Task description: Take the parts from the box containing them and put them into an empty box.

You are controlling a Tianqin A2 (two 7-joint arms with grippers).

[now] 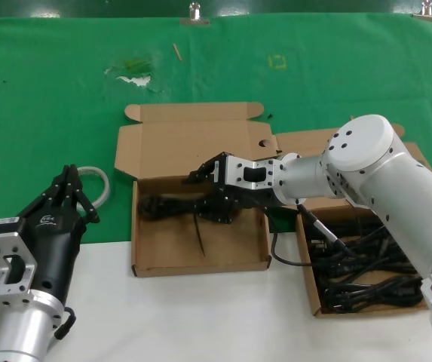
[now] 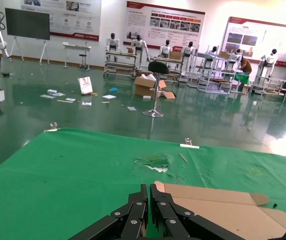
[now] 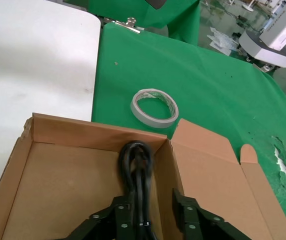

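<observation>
My right gripper [image 1: 204, 175] reaches across into the left box [image 1: 163, 256], its fingers [image 3: 120, 215] spread to either side of a cord [image 1: 178, 205] without closing on it. The cord lies flat on the floor of that box, against its far wall. Its long axis runs side to side across the box, parallel to that wall, with the looped end pointing toward my left side. A thin black tie [image 1: 199, 235] trails from it toward the near wall. The right box [image 1: 311, 283] holds the remaining cords [image 1: 366, 271] in a tangled heap. My left gripper [image 1: 71, 185] hovers off to the left of both boxes, fingers pinched together on nothing, just beside a roll of tape on the green cloth [image 1: 50, 98].
</observation>
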